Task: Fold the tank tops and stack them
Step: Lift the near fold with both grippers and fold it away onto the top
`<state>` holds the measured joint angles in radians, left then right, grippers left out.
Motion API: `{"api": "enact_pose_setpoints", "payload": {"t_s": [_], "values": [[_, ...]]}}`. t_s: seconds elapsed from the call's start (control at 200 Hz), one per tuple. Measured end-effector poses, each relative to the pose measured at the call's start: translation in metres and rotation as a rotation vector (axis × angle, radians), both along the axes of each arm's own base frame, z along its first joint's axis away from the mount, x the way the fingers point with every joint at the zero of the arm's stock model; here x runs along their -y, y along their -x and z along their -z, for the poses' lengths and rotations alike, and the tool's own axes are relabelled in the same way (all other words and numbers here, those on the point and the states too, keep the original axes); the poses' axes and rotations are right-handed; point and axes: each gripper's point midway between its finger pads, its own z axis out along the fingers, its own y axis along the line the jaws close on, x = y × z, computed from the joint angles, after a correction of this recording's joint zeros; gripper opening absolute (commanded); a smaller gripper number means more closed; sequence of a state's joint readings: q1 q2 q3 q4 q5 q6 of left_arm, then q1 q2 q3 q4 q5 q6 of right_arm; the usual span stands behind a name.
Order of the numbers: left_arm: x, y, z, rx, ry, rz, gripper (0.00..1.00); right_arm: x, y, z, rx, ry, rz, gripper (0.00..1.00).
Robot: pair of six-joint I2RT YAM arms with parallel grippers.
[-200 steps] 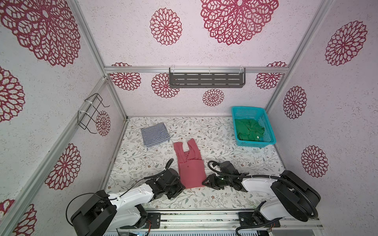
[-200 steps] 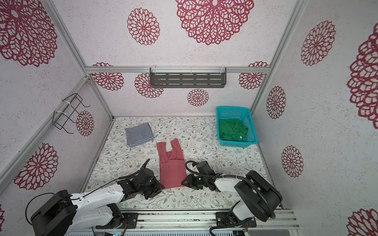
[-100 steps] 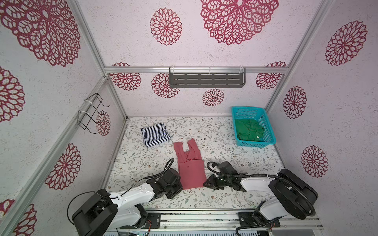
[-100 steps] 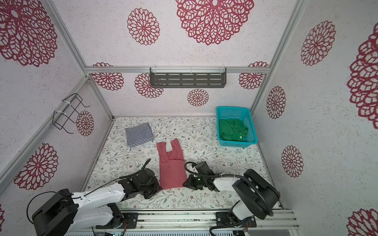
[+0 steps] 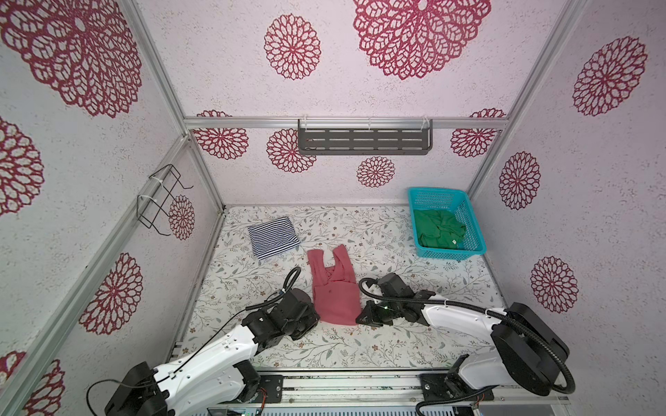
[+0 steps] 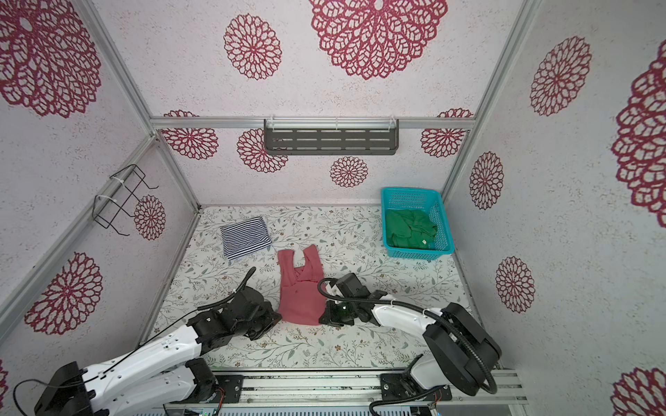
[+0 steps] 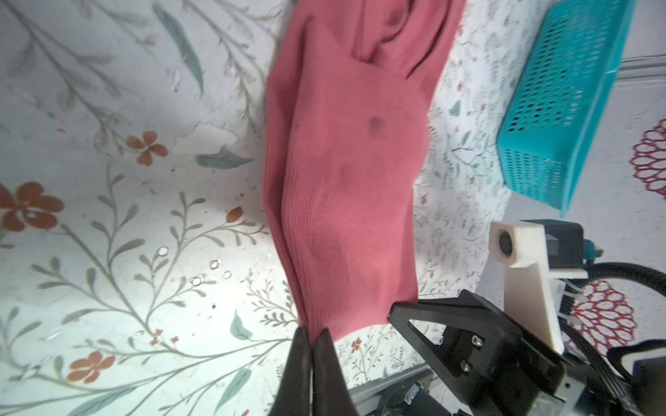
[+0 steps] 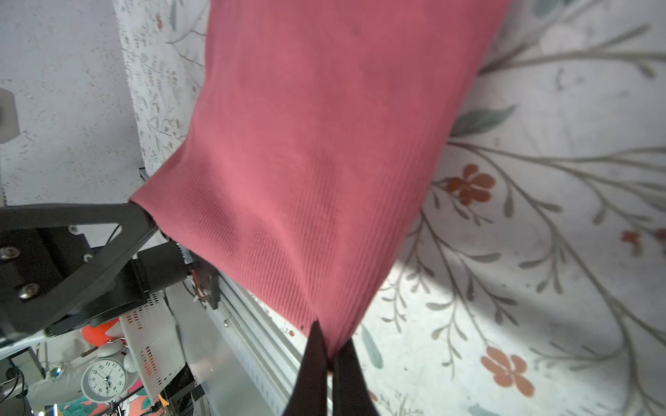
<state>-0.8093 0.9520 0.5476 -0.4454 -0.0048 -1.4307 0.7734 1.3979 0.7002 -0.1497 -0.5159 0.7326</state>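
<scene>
The pink top (image 5: 335, 295) lies lengthwise in the lower middle of a top view, its straps pointing toward the back wall and its hem toward the arms. The left claw (image 7: 312, 333) is clenched on the hem's left corner; the wrist view shows ribbed cloth pinched between its dark fingers. The right claw (image 8: 329, 345) is clenched on the other hem corner in the same way, and the cloth runs taut away from its tips. Both claws sit low, close to the flowered table (image 5: 393, 252).

The striped top (image 5: 274, 237) lies folded into a neat rectangle left of center, near the back and well apart from the pink one. The green top (image 5: 438, 234) sits crumpled inside the teal basket (image 5: 475, 230) at the right, by the back corner.
</scene>
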Motion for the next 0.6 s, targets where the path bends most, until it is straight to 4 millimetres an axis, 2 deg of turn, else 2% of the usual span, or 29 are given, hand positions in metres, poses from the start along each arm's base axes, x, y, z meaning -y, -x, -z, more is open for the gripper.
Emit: {"api": "enact_pose_setpoints", "payload": {"t_s": [0.22, 0.35, 0.445, 0.6], "values": [[-0.008, -0.014, -0.032, 0.079, -0.057, -0.001, 0.00, -0.012, -0.016, -0.049, 0.103, 0.013, -0.091, 0.00], [-0.021, -0.032, -0.046, 0.124, -0.091, -0.022, 0.00, -0.023, -0.034, -0.072, 0.158, 0.018, -0.138, 0.00], [-0.031, -0.048, -0.056, 0.157, -0.116, -0.040, 0.00, -0.028, -0.051, -0.080, 0.178, 0.025, -0.155, 0.00], [-0.044, -0.076, -0.065, 0.197, -0.151, -0.061, 0.00, -0.036, -0.079, -0.078, 0.169, 0.024, -0.166, 0.00]]}}
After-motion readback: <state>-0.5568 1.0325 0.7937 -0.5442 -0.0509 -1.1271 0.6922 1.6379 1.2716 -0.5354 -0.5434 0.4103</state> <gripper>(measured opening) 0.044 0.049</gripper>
